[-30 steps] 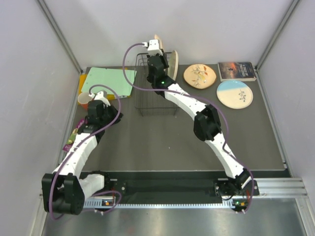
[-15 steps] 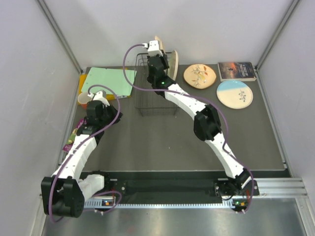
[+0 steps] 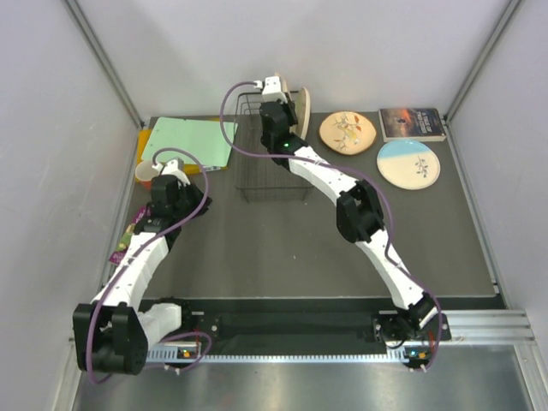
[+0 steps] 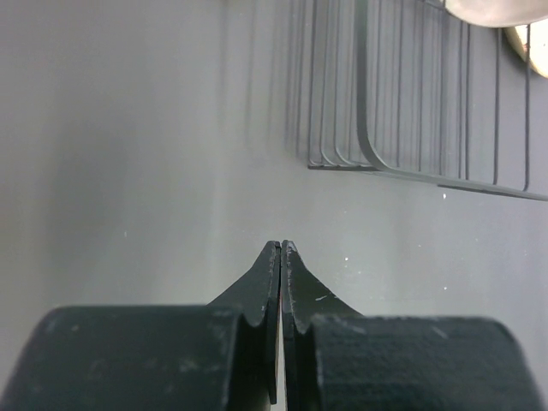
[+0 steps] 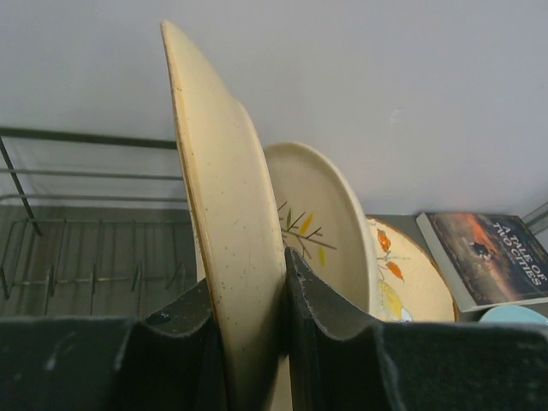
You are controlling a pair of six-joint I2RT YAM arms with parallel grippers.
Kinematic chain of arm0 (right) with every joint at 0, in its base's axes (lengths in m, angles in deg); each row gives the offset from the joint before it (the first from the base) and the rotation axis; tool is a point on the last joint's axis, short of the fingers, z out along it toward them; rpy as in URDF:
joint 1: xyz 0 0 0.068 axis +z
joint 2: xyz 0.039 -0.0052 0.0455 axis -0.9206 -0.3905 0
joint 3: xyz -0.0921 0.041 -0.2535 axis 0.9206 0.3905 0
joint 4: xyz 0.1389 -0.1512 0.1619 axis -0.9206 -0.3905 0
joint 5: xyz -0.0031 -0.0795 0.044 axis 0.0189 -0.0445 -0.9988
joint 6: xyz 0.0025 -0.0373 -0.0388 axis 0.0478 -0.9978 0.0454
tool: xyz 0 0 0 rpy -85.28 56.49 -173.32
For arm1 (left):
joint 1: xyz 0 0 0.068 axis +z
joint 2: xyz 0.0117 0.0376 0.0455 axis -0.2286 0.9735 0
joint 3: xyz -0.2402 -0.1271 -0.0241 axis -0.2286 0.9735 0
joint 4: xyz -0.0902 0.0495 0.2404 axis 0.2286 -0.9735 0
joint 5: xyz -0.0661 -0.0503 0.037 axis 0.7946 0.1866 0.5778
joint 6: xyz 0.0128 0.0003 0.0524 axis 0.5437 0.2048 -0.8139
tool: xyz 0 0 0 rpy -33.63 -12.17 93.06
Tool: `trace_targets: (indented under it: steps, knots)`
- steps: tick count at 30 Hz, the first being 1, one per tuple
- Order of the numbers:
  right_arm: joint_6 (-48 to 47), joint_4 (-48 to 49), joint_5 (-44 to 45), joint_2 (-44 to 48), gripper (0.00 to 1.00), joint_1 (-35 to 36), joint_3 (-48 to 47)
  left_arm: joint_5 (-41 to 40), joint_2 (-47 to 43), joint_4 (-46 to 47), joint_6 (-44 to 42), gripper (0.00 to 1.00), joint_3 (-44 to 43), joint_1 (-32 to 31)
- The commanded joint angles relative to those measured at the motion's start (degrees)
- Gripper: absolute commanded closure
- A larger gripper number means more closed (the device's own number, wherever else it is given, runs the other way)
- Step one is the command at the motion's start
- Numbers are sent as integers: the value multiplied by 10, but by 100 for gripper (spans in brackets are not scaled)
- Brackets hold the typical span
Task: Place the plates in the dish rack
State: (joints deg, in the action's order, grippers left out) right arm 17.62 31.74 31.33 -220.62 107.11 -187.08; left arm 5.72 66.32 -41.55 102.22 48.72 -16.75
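My right gripper (image 5: pixel 248 278) is shut on the rim of a plain cream plate (image 5: pixel 224 197), holding it upright on edge over the black wire dish rack (image 3: pixel 270 163). Just to the right of it a leaf-patterned plate (image 5: pixel 325 227) stands on edge at the rack's right end (image 3: pixel 303 111). Another patterned plate (image 3: pixel 348 133) and a light blue and white plate (image 3: pixel 409 163) lie flat on the table to the right of the rack. My left gripper (image 4: pixel 281 247) is shut and empty, low over the table, left of the rack.
A green folder (image 3: pixel 190 143) lies left of the rack, with an orange cup (image 3: pixel 146 175) at its near corner, beside my left wrist. A book (image 3: pixel 412 123) lies at the back right. White walls enclose the table on three sides.
My right gripper has carried the cream plate a little to the right and lower, closer to the plate standing in the rack. The left arm has not moved.
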Motion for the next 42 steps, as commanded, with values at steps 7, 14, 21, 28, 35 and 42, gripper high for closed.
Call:
trace_targets:
  steps: [7,14,21,28,35,42]
  knots:
    - [44,27,-7,-12,100,-3,-19,4,21,29,-3,100,6,7]
    - [45,40,-5,-34,100,-7,-18,3,35,16,-10,100,-7,9]
    - [38,74,6,-27,43,-12,6,6,48,13,-14,100,-26,10]
    - [-26,158,-43,62,31,-3,67,11,46,11,-22,100,-36,11]
    - [-114,209,-94,224,30,37,165,7,73,3,-37,74,-87,11]
    - [-115,62,-69,412,6,-17,299,9,54,-43,-97,1,-159,11]
